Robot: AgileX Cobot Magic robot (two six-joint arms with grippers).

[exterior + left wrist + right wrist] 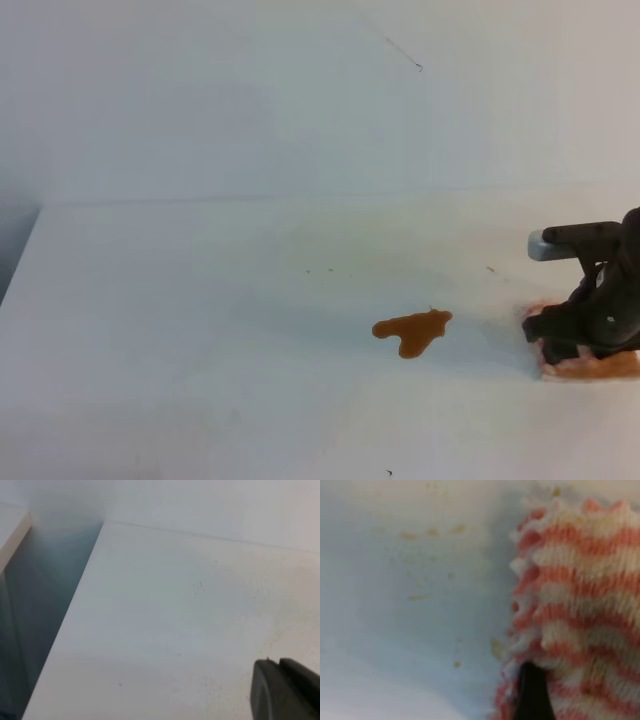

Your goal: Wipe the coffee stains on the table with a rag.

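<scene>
We see soft, even, slightly hazy light on the plain white tabletop (pixel 200 330), with faint grey shadow pooling beside the dark right gripper (pixel 585 335), no hard glare, and a blurred close wrist view of the pink-red and white striped woven rag (pixel 580 605).

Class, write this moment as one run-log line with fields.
stage: grasping rag | right gripper: over rag | coffee stain: unwiped, left of rag | table: white
</scene>
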